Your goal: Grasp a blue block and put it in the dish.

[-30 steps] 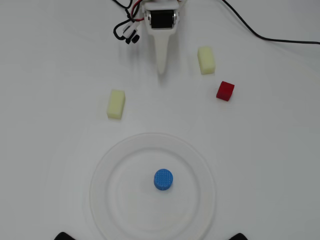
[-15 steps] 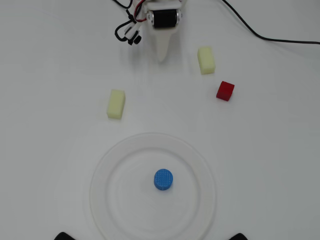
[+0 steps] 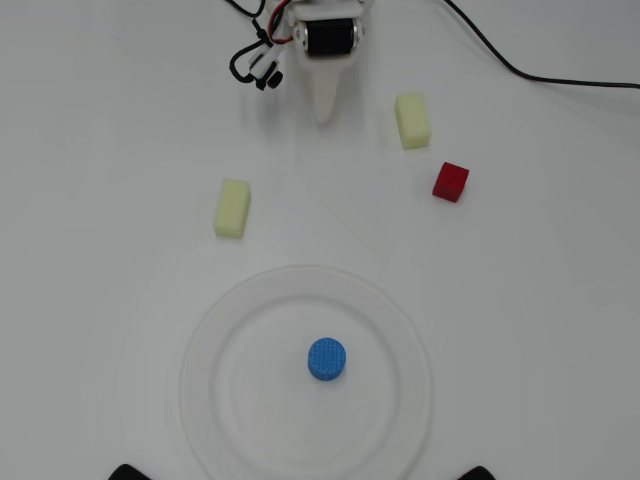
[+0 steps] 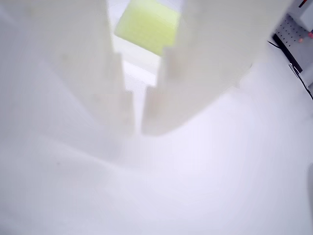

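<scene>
The white two-finger gripper [image 4: 138,125] fills the wrist view, its two pale fingertips [image 4: 122,110] drawn almost together with only a thin slit between them and nothing held; the picture is soft and overexposed, so whether the tips actually touch is hard to say. Beyond the fingers that view shows one pale yellow rectangular foam block [image 4: 147,25] lying on the white table [image 4: 205,186], seen through the gap higher up between the fingers. In the overhead view the gripper [image 3: 325,117] appears as a narrow white wedge at the top of the picture, pointing down toward the middle of the table, with a black motor and a loop of cables behind it. That view alone shows the large round white plate [image 3: 215,330] with its wide flat rim, low in the picture and well apart from the gripper. The small bright blue cylindrical block [image 3: 327,359] sits alone inside it, near the centre. Outside the plate lie a second yellow block [image 3: 232,208] to the left and a small red cube [image 3: 450,182] to the right.
</scene>
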